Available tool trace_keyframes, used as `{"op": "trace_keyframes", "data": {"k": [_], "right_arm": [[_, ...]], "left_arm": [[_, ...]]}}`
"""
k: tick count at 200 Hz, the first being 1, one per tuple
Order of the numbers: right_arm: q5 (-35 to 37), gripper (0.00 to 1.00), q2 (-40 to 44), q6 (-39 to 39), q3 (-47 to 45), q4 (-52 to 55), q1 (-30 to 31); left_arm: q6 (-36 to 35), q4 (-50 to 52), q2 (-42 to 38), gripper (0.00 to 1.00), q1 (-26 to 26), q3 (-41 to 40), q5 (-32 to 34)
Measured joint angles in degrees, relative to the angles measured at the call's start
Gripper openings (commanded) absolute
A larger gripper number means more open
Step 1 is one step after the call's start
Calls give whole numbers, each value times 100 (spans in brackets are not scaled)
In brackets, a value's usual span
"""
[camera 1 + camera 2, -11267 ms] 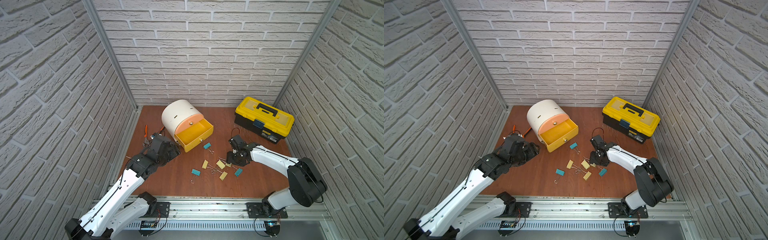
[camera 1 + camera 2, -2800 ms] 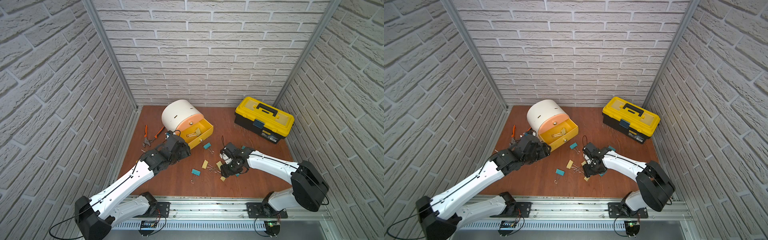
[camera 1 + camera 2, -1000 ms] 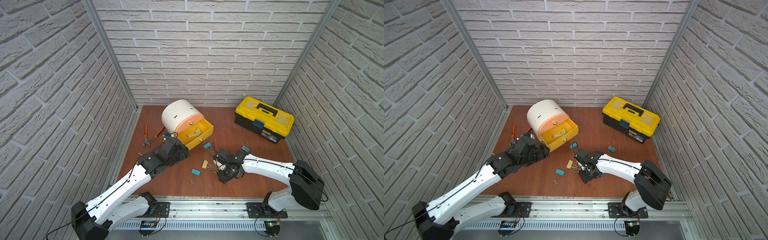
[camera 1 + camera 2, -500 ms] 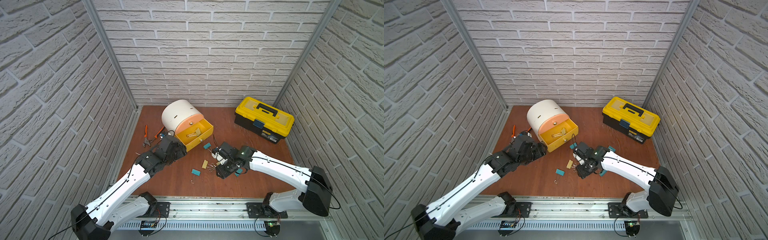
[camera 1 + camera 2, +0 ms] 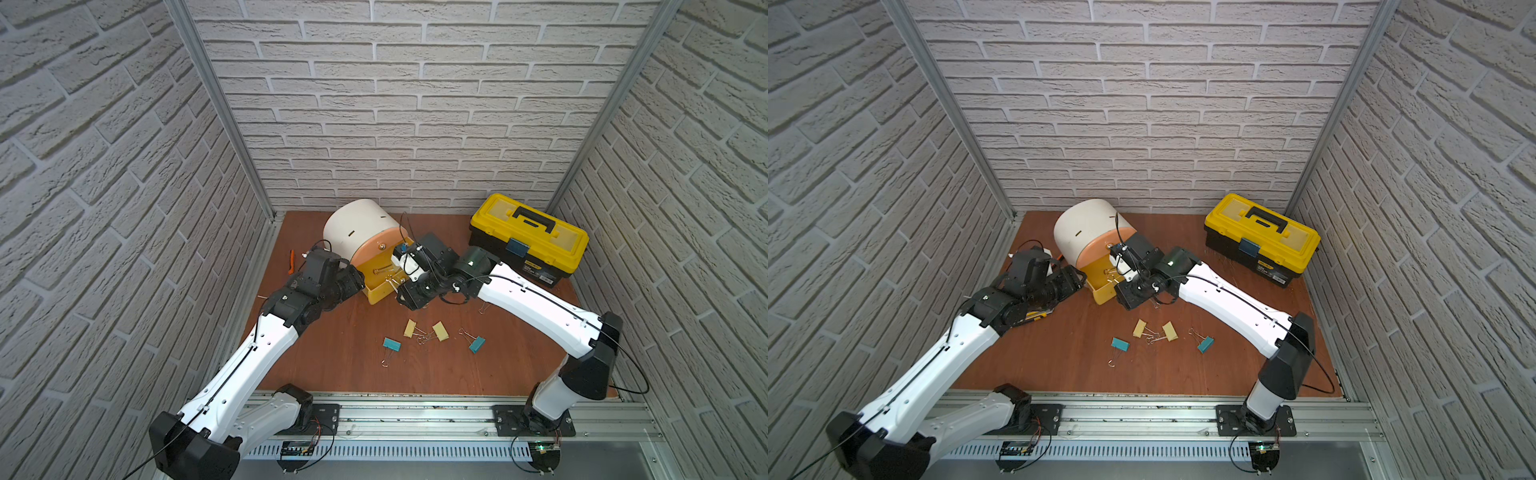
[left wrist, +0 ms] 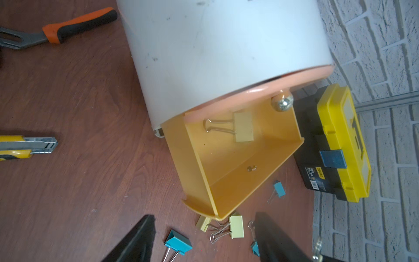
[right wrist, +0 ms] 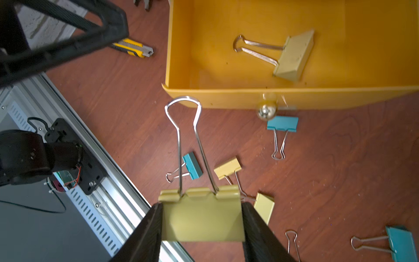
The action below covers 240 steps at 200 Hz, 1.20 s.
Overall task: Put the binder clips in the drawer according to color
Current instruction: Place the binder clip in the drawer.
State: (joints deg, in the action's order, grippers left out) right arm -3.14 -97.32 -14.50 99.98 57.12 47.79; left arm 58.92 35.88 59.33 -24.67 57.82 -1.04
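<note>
**Right pincer carrying a pale yellow clip at the front of the open yellow drawer**

Left edge of the worktop (image 5: 332, 365): orange-handled pliers (image 6: 74, 22) and a yellow utility knife (image 6: 22, 147) lie flat, apart from each other.

The left pincer (image 6: 203, 215) is raised beside the left front corner of the yellow drawer (image 5: 378, 293). Its fingers are spread wide with nothing between them.

The cabinet (image 5: 357, 224) is a white drum near the back edge, left of the middle. Its peach front (image 5: 374, 249) on top is closed. The yellow drawer below it is pulled out toward the front edge. A stored clip (image 7: 292, 59), pale yellow, lies inside on the drawer floor with its wire handles flat.

The right pincer (image 7: 201, 205) is above the worktop just outside the drawer front. It pinches the carried clip (image 7: 200, 222), pale yellow, with one finger on each end of the body. The wire handles point at the drawer, and the loop end reaches the front wall near its corner. Whether it touches cannot be told.

A near teal clip (image 7: 282, 123) lies on the worktop just in front of the drawer's brass knob (image 7: 266, 111).

Mid-worktop, toward the front edge, there is a loose row:
- a left teal clip (image 5: 392, 344)
- two yellow clips (image 5: 409, 328) (image 5: 440, 331) with their handles crossing
- a right teal clip (image 5: 477, 344)

Back right corner: a yellow-and-black toolbox (image 5: 530, 237) with its lid closed.
</note>
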Motion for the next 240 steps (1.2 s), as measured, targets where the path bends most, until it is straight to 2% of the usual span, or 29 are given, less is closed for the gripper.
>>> {"op": "trace_keyframes", "data": {"k": [32,99,154,176,208,240], "right_arm": [[-39,37,-748,85,907,74,2],[-11,37,-1746,251,2052,140,0],[85,39,-2179,302,2323,223,-9],[122,44,-2184,302,2326,223,-35],[184,57,-2184,299,2374,223,-72],[214,61,-2184,299,2411,219,-87]], "left_arm": [[-22,-9,-4,74,299,0,-232],[-22,22,-299,74,592,-4,-428],[-24,96,-363,74,704,-13,-496],[-24,116,-369,74,748,-13,-527],[-24,136,-369,74,778,-13,-570],[-31,142,-361,74,778,-13,-592]]}}
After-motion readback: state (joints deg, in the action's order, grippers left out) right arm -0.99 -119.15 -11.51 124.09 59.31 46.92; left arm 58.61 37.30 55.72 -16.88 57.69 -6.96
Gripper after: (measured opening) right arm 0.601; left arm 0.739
